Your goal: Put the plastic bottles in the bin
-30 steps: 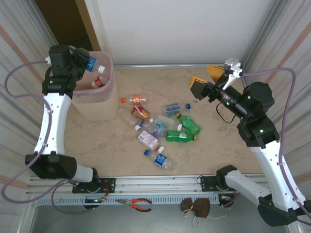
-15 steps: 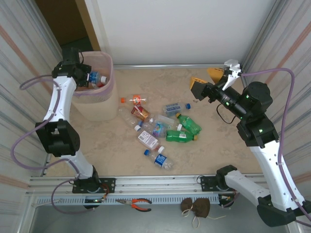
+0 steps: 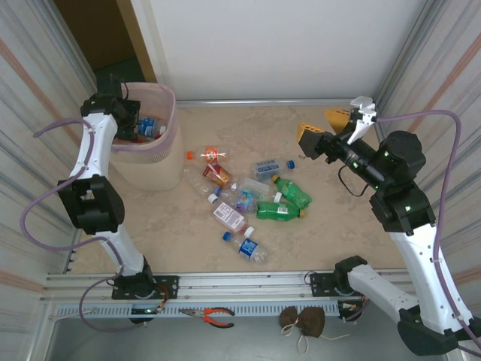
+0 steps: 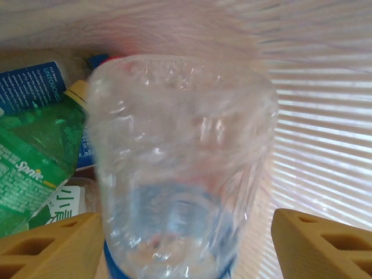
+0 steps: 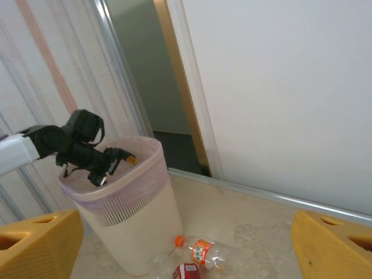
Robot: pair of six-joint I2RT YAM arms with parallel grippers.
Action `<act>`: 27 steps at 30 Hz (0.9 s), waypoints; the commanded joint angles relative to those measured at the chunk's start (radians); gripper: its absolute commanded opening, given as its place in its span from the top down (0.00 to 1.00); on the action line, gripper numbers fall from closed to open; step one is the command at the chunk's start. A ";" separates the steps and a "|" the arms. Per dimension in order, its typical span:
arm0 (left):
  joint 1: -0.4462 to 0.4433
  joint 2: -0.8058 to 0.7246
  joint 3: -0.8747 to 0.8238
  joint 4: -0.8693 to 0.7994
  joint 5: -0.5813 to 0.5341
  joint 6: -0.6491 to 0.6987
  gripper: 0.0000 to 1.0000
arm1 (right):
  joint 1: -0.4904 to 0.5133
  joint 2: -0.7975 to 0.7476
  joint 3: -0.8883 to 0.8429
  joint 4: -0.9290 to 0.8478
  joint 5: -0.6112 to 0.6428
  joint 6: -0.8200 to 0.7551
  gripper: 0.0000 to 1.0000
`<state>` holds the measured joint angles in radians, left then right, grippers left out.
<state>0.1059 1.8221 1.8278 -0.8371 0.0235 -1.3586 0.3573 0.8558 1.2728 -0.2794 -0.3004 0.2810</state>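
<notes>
Tool of left arm inside bin rim, jaws apart

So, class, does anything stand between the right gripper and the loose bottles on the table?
Nothing visible does. The right gripper hangs open over bare table, and the loose bottles lie uncovered between it and the bin.

**Desk:** How do the two arms look?

**Photographer:** Left arm and right arm alike: white shells between chunky black joints; a lilac cable trailing from each; small green lights on the right one; blocky mustard-yellow fingers with cut-out hollows.
</notes>
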 commanded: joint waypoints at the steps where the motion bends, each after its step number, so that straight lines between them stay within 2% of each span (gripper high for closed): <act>1: 0.014 -0.017 0.041 -0.044 0.005 -0.005 0.20 | -0.009 -0.009 0.002 -0.026 0.025 0.006 0.09; 9: 0.014 -0.077 0.053 -0.049 0.011 0.016 0.16 | -0.009 -0.009 -0.002 -0.058 0.036 0.013 0.09; 15: 0.014 -0.141 0.043 -0.026 0.029 0.071 0.18 | -0.011 0.015 0.002 -0.135 0.081 0.022 0.10; 22: 0.000 -0.241 -0.028 0.143 0.126 0.298 0.19 | -0.021 0.096 0.016 -0.295 0.141 0.025 0.11; 27: -0.037 -0.351 -0.146 0.288 0.187 0.482 0.21 | -0.067 0.218 0.049 -0.433 0.151 0.111 0.13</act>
<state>0.0925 1.5375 1.7344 -0.6540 0.1509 -1.0451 0.3111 1.0245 1.2850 -0.5983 -0.1776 0.3187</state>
